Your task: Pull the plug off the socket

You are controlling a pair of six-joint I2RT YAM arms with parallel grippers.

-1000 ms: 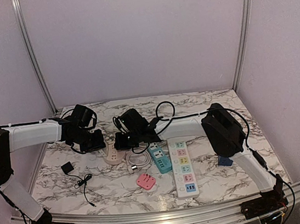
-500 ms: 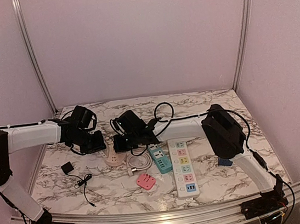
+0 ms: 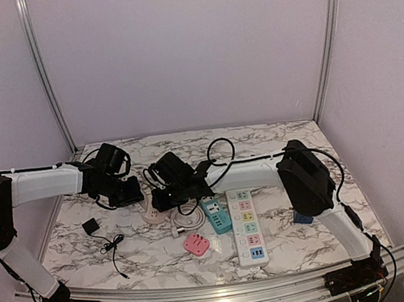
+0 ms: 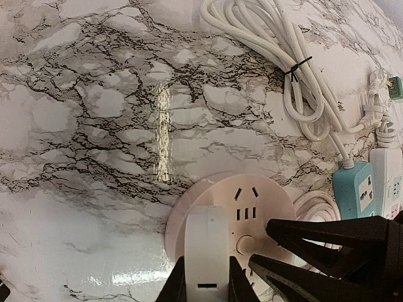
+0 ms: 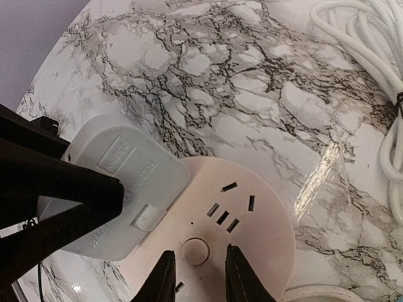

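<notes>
My left gripper (image 4: 205, 284), reaching low, pinched the white plug (image 4: 204, 242). My right gripper (image 5: 196, 277), jaws slightly spread, stood over the socket (image 5: 255, 242), bare table (image 5: 208, 82) ahead.

marble table (image 3: 260, 139), one surface. landmark: white strip (image 3: 246, 223). just beside its left edge, teal strip (image 3: 215, 213). further left, coiled white cable (image 3: 183, 220), then round socket (image 3: 153, 215). left of its near end, pink cube (image 3: 196, 244). far left, black adapter (image 3: 90, 227). right of it, blue block (image 3: 302, 217).
</notes>
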